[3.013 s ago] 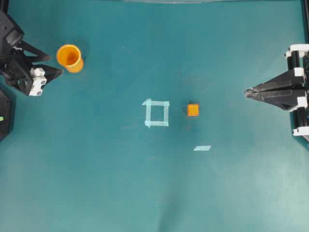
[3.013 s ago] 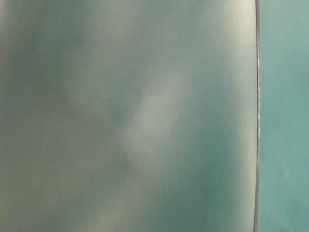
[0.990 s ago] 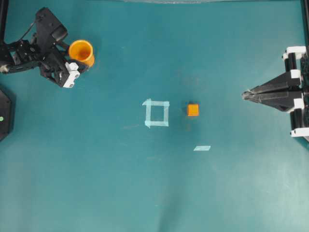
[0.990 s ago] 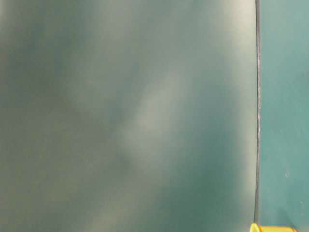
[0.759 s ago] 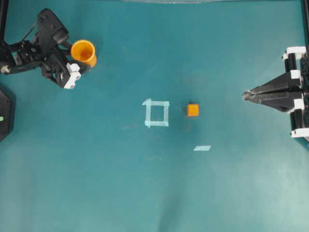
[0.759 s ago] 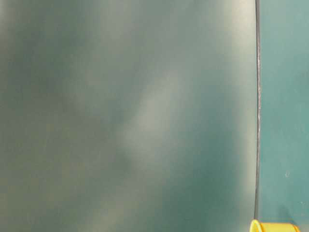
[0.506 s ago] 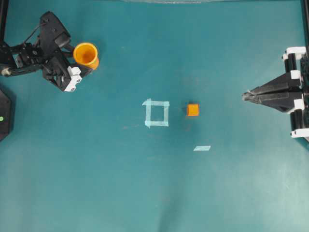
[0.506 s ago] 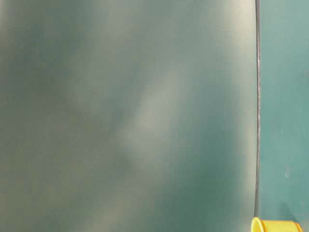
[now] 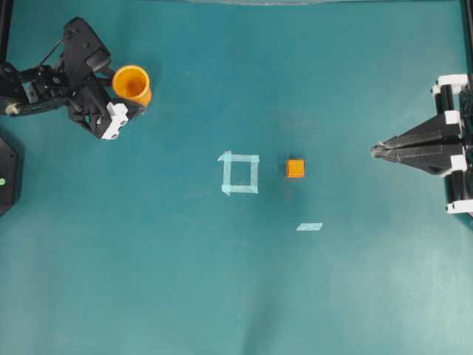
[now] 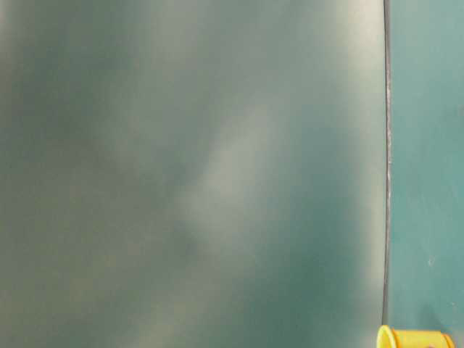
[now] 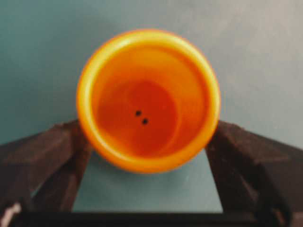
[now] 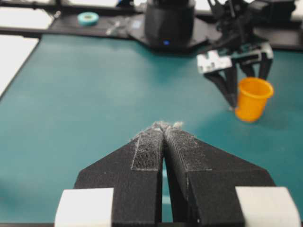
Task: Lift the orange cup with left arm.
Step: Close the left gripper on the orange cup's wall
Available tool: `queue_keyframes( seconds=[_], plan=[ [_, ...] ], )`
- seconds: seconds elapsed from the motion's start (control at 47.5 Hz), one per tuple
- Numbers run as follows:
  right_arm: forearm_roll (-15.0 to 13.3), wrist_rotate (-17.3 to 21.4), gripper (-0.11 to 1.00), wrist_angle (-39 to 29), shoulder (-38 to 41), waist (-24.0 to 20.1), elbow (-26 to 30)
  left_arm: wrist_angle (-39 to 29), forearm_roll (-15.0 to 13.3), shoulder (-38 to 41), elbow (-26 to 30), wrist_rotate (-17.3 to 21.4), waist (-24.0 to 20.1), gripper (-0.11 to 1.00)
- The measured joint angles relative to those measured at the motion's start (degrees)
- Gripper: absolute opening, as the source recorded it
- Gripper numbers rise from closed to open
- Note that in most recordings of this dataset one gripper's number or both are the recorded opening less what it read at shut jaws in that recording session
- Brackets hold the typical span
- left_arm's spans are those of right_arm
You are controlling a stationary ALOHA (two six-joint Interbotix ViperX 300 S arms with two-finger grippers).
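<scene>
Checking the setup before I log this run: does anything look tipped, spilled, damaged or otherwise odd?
Nothing is tipped or spilled. The orange cup stands upright between the left gripper's open jaws. One oddity: the right gripper's shut fingertips look frayed with pale fuzz. The table-level view is mostly a blur.

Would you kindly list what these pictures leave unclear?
- Table-level view: a blurred grey-green surface fills most of the frame; the orange cup is cut off by the bottom edge.
- Left wrist view: the cup's rim hides where the fingers meet its wall.
</scene>
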State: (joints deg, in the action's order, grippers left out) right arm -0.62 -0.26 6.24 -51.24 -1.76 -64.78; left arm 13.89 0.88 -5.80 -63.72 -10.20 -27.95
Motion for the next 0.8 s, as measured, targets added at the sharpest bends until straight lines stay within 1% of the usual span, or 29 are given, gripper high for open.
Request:
queue_keyframes(
  seconds=[0.274, 0.4, 0.527, 0.632, 0.695, 0.801],
  plan=[
    [0.0, 0.0, 0.0, 0.0, 0.62, -0.26, 0.0, -0.18, 0.0, 1.93, 2.29, -0.09, 0.35, 0.83],
    [0.0, 0.09, 0.0, 0.09, 0.62, -0.26, 0.0, -0.53, -0.09, 2.64, 2.46, 0.0, 0.35, 0.82],
    [0.0, 0.18, 0.0, 0.09, 0.62, -0.26, 0.0, -0.7, -0.18, 3.08, 2.55, 0.0, 0.35, 0.77],
    [0.0, 0.35, 0.0, 0.0, 0.79, -0.26, 0.0, -0.62, -0.18, 3.08, 2.55, -0.09, 0.44, 0.67],
    [0.0, 0.26, 0.0, 0.09, 0.88, -0.26, 0.0, -0.44, -0.09, 3.08, 2.64, -0.09, 0.35, 0.65],
    [0.0, 0.35, 0.0, 0.0, 1.32, -0.26, 0.0, 0.0, -0.18, 3.08, 2.64, -0.09, 0.44, 0.64]
  ],
)
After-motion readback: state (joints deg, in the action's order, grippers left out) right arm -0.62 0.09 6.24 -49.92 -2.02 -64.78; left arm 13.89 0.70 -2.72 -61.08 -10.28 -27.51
